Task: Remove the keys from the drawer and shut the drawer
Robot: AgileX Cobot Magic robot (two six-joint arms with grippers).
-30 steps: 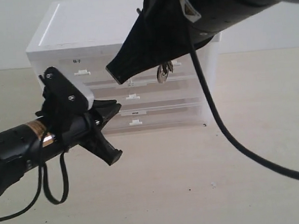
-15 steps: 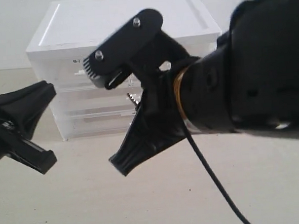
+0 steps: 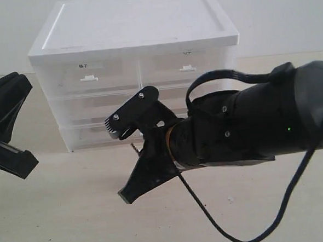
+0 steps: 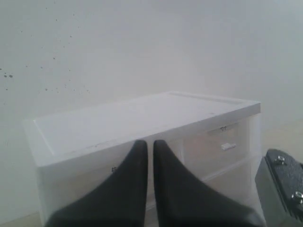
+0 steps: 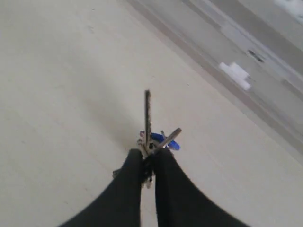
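1. Right claw (image 5: 148, 152): clamped tight on the keys (image 5: 150, 135). The fingers pinch the bunch at the ring end.
2. Keys: out of the cabinet, in front of it, over the bare desk (image 3: 74, 214). One long key sticks straight out past the fingertips, another angles off to the side. The blue fob (image 5: 169, 144) peeks out just beside the ring.
3. Whether the keys touch the desk, I cannot tell.
4. Right arm: in the exterior view it reaches across the front of the cabinet (image 3: 139, 23), claw pointing down and to the left of that view, low over the desk.
5. Drawer (image 3: 88, 137): lowest tier. Only its left part shows past the arm in the exterior view. There its front sits in line with the drawers above.
6. The right wrist view shows the drawer's white tab handle (image 5: 235, 75), with the front running flat along the cabinet's foot.
7. Left claw (image 4: 150, 144): narrow, the two fingers almost together with only a thin slit between them, nothing held.
8. It sits off to the left of the cabinet, well apart from the keys, and faces the cabinet's top edge.
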